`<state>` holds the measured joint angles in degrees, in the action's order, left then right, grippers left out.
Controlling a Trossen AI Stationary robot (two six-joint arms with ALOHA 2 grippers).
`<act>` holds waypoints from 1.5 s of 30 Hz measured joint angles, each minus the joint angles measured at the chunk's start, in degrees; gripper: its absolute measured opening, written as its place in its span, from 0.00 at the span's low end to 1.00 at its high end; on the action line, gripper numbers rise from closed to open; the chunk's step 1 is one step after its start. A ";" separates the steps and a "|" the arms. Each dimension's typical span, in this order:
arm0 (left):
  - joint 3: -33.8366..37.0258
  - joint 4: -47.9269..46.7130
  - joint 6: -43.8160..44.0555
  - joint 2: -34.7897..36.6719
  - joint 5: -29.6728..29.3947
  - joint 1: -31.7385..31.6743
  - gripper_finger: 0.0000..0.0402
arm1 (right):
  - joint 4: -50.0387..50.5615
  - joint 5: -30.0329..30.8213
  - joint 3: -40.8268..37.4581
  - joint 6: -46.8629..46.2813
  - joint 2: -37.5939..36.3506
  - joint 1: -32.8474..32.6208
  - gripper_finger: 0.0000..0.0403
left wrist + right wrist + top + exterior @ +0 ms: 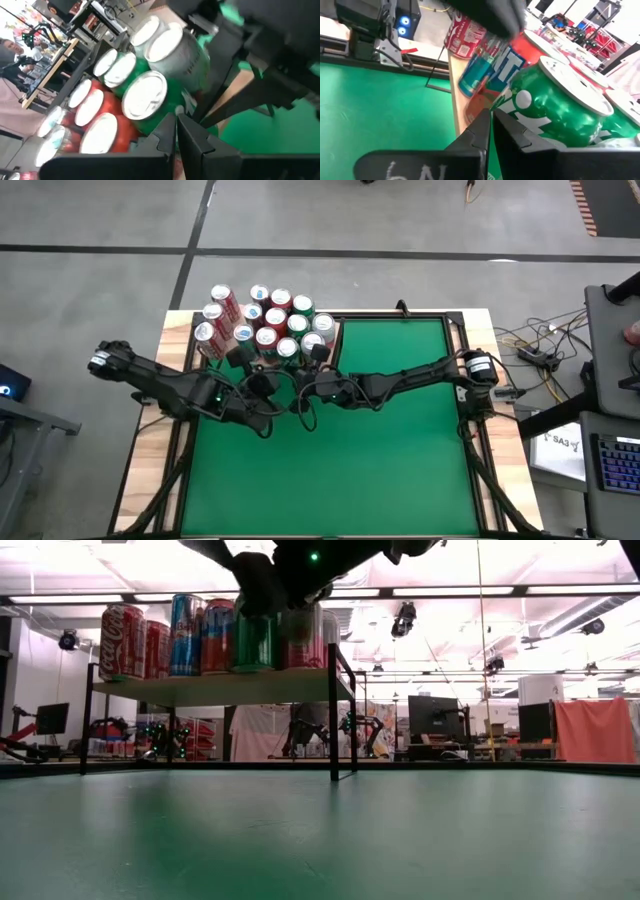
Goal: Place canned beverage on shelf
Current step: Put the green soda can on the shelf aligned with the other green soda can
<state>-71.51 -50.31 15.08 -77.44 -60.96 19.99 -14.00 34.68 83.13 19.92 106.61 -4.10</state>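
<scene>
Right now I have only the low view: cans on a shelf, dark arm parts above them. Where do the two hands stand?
Observer: From above, both are at the near edge of the cans on the shelf. The left hand is toward the cluster's left, the right hand toward its right.
Reviewer: Is the left one carrying a can?
Observer: No. Its wrist view shows the fingers shut together with nothing between them, and a green can just ahead.
Reviewer: And the right?
Observer: Also shut and empty, close before a green soda can.
</scene>
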 joint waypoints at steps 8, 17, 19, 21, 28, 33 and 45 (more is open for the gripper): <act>-2.10 -1.56 0.79 1.50 -0.10 1.40 0.00 | -0.05 0.04 0.00 -0.38 0.00 0.13 0.03; 4.94 -1.49 7.38 1.96 -0.05 2.71 0.00 | 0.00 0.02 0.00 -0.08 0.00 -0.78 0.03; 6.54 -1.33 9.11 2.33 -0.05 2.86 0.00 | -0.02 0.02 0.00 0.24 0.00 -1.05 0.03; 7.99 -1.11 10.72 2.67 -0.10 2.90 0.00 | 0.00 0.02 0.00 0.26 0.00 -1.20 0.03; 10.59 -0.21 13.63 3.61 1.57 5.79 0.00 | 4.16 0.01 0.00 -1.71 -2.43 -3.84 0.03; 11.63 6.77 7.17 3.61 1.95 11.16 0.00 | 12.37 -0.20 0.00 -4.24 -8.68 -7.19 0.03; 27.57 54.56 -19.45 5.23 13.99 13.07 0.00 | 34.26 -0.57 0.00 -14.55 -22.66 -9.64 0.03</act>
<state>-43.95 4.25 -4.37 -72.20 -46.97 33.06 20.26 34.10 83.13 5.38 83.95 -13.74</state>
